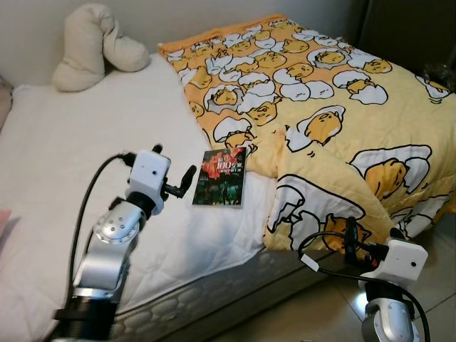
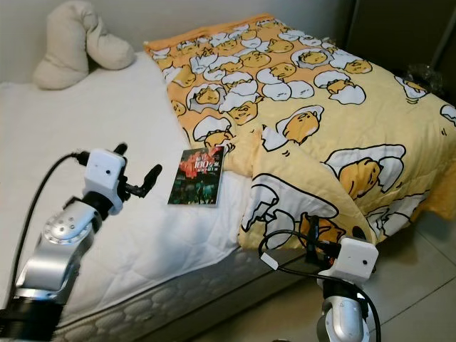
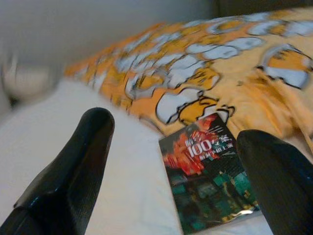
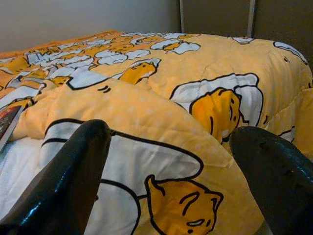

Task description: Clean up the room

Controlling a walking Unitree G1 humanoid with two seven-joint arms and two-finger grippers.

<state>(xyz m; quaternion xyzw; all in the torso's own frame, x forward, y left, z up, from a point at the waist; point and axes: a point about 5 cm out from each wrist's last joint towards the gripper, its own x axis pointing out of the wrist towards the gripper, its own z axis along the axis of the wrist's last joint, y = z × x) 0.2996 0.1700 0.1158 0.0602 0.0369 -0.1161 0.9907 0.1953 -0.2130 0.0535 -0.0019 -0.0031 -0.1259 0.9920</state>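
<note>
A dark paperback book with red and white lettering lies flat on the white bed sheet, right at the folded-back edge of a yellow duvet printed with egg characters. My left gripper hovers over the sheet just left of the book, open and holding nothing. In the left wrist view the book lies ahead between the two black fingers. My right gripper stands open, low at the bed's front corner, facing the hanging duvet.
A beige U-shaped pillow rests at the head of the bed by the wall. The mattress's quilted side drops to a tiled floor. A dark cabinet stands behind the bed at the far right.
</note>
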